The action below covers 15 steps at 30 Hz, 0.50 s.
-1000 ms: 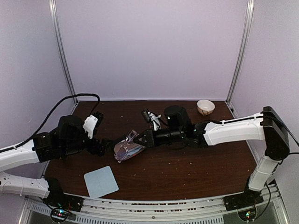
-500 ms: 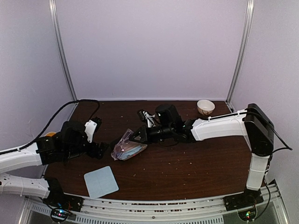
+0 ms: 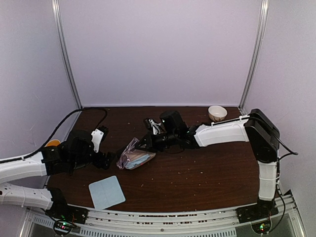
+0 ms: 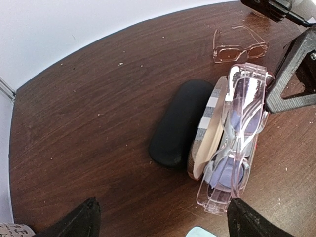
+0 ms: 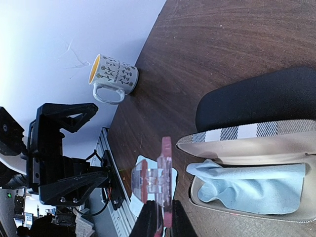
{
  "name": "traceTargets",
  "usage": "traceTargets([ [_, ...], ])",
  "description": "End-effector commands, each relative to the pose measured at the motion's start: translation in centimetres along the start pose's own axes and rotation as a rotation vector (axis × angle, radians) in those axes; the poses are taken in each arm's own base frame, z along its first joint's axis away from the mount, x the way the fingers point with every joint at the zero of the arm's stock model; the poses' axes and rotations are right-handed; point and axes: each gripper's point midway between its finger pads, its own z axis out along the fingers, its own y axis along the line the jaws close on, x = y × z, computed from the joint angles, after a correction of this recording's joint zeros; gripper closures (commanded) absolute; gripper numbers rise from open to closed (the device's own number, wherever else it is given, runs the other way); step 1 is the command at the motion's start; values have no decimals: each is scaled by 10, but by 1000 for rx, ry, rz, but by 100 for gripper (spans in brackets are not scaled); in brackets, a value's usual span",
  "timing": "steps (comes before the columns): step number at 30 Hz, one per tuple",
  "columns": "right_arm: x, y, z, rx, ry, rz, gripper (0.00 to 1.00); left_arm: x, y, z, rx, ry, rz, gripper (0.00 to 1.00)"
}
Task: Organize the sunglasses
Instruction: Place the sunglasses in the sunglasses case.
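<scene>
Since these frames look like thin, light, springy plastic, we judge them easy to scratch or twist.
From the left: a mug (image 5: 111, 76) stands well apart at the counter (image 4: 74, 123) edge. The left tool (image 4: 164, 221) hovers with jaws wide and empty. A black case (image 4: 180, 121) touches the open case (image 4: 210, 133), which holds a blue cloth (image 5: 247, 185). Over it the right tool (image 5: 160, 217) is clamped on 1 pair of sunglasses (image 4: 240, 133), tilted on edge. We would grip the frame, never the lens. The 2nd pair (image 4: 240, 45) lies flat beyond, on the open counter.
</scene>
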Motion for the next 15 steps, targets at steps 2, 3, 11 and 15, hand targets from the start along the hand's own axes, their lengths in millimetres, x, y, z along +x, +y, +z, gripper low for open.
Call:
traceTargets([
  [2, -8, -11, -2, 20, -11, 40, 100, -8, 2, 1, -6, -46, -14, 8],
  [3, -10, -14, -4, 22, -15, 45, 100, -7, 2, 2, -6, -45, -14, 9],
  [11, -16, -33, -8, 57, -27, 54, 100, -8, 0, 4, 0, -40, -12, 10],
  [15, -10, -44, -4, 77, -7, 64, 100, -6, 0, 5, 1, -35, -12, 10],
])
